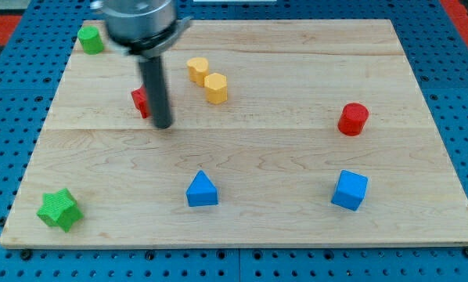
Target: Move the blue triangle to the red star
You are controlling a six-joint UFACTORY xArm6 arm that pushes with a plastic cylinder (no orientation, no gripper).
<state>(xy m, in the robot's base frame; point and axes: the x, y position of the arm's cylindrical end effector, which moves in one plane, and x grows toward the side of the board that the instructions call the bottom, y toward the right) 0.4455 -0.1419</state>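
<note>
You see one tabletop [297, 227] carrying eight blocks: two blue, two yellow, two green, two red. The blue triangle [201, 189] sits bottom centre; the half-hidden red block [140, 102] touches my tip [163, 124], which has no tool.

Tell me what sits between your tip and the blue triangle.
Nothing. In the camera view only bare wood lies between my tip and the blue triangle, which sits toward the view's bottom.

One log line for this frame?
tip beside red star, its right | blue triangle below, apart, untouched | task not done
</note>
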